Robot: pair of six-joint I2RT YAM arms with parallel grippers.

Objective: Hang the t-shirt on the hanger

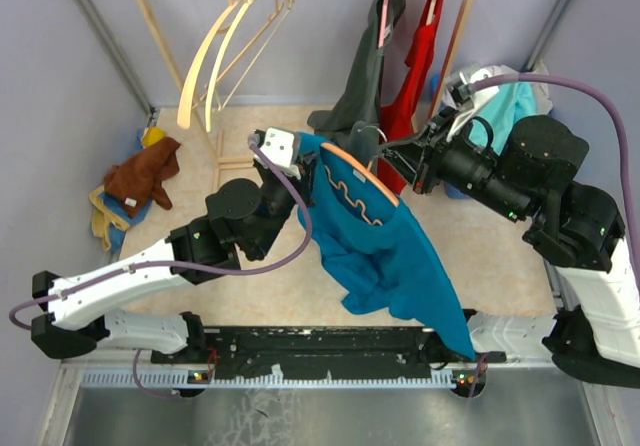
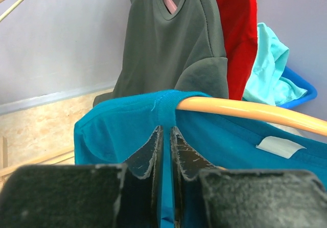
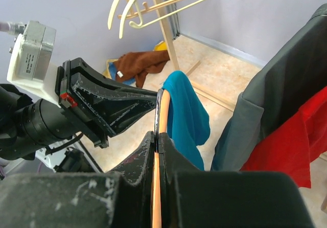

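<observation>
left gripper (image 2: 164, 132): jaws nipped together on the t-shirt (image 1: 400, 256) cloth, just below the hanger (image 2: 245, 109) arm
right gripper (image 3: 157, 136): jaws clamped on the hanger's neck
t-shirt: draped over both ends of the hanger, held up between both arms above the surface (image 1: 500, 256), lower part trailing toward the near edge
hanger: both arm ends under cloth, middle bare

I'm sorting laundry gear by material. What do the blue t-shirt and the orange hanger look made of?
The t-shirt looks like soft knitted cotton or a blend, matte: it drapes in limp folds and has a ribbed collar. The hanger looks like smooth plastic, perhaps coated wire: thin, even orange, slight sheen.
</observation>
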